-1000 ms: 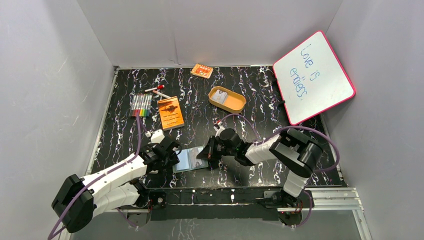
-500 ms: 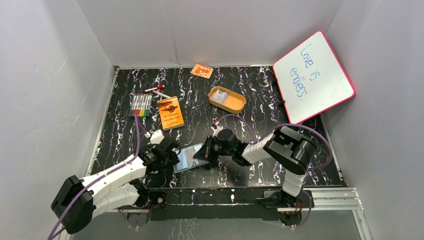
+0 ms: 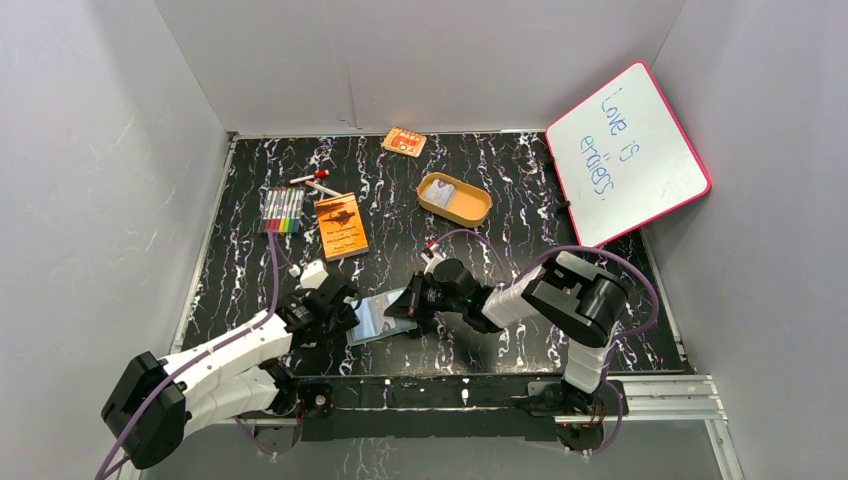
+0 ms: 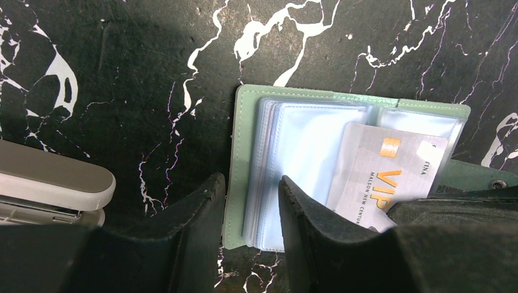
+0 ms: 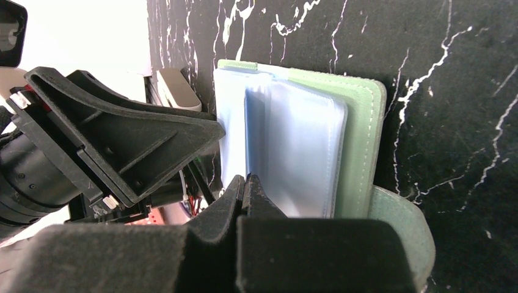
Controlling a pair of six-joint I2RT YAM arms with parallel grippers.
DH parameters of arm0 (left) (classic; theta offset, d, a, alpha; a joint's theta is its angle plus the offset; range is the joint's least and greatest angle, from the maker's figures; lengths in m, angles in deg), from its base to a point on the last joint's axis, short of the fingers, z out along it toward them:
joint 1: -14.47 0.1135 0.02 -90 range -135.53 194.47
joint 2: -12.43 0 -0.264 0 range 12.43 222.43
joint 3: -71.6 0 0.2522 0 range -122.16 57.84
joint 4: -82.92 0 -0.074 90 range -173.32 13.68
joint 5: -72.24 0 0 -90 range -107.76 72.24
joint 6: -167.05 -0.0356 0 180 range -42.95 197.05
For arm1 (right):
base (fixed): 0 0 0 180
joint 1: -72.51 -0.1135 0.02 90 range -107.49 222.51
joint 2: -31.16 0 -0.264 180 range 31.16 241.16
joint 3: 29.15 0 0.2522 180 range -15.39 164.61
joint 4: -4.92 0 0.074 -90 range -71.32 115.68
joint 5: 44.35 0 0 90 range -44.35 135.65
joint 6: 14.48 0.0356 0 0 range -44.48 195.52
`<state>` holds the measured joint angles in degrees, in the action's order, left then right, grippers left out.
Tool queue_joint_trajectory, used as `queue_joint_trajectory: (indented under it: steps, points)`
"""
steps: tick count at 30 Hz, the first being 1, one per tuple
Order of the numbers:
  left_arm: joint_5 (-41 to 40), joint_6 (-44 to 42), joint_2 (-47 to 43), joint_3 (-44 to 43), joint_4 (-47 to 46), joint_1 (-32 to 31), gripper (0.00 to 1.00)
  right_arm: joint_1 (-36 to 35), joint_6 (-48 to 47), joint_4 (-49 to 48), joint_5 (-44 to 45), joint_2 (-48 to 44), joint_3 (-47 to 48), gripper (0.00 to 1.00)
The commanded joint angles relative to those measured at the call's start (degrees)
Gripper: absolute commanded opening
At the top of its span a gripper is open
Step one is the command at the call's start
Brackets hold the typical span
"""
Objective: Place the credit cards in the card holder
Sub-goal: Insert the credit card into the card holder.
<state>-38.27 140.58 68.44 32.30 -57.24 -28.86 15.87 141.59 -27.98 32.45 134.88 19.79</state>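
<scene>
1. Right gripper [image 5: 245, 182]: the fingers are pressed together, and a credit card [image 4: 382, 174] is pinched by its near end; in the left wrist view that end is hidden behind the dark fingers
2. Credit card: a pale grey face with orange "VIP" lettering is shown, laid at a slant over the clear pockets [image 5: 299, 152], its far corner reaching the middle of the holder
3. Card holder [image 5: 360, 134]: the sage-green wallet is seen lying open on the black marbled table [image 4: 91, 91] near the front edge, between the two grippers; its snap tab [image 4: 482, 180] is turned out to the right
4. Left gripper [image 4: 251, 179]: the jaws are held partly spread astride the holder's left margin, one finger on the table side of the green edge and the other over the pockets
5. Tan oval tray [image 3: 475, 207]: set well apart, towards the back of the table; a second credit card [image 3: 439, 190] is contained in it
6. Further back and left, an orange booklet [image 3: 341, 226], a row of markers [image 3: 283, 211] and an orange packet [image 3: 404, 142] are laid out
7. A pink-framed whiteboard [image 3: 627, 155] is leaned against the right wall
</scene>
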Motion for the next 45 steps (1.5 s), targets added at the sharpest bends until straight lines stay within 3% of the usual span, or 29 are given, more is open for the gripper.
queue_joint_trajectory:
  steps: [1, 36, 40, 45]
  points:
    - [-0.4, 0.3, -0.3, 1.7, 2.8, 0.0, 0.35, -0.4, 0.5, -2.9, 2.8, 0.2, 0.3, 0.0]
    - [0.9, 2.2, -2.3, 3.2, 2.4, 0.0, 0.35, -3.0, 3.3, -5.1, -0.9, 6.3, 3.0, 0.0]
    - [-0.2, 2.6, -4.1, 2.3, 4.3, 0.0, 0.38, -3.0, 3.4, -4.8, -0.7, 5.7, 2.6, 0.13]
    - [-1.0, 3.1, -6.4, 0.9, 7.0, 0.1, 0.51, -3.0, 2.7, -3.3, -0.4, 4.8, 2.6, 0.37]
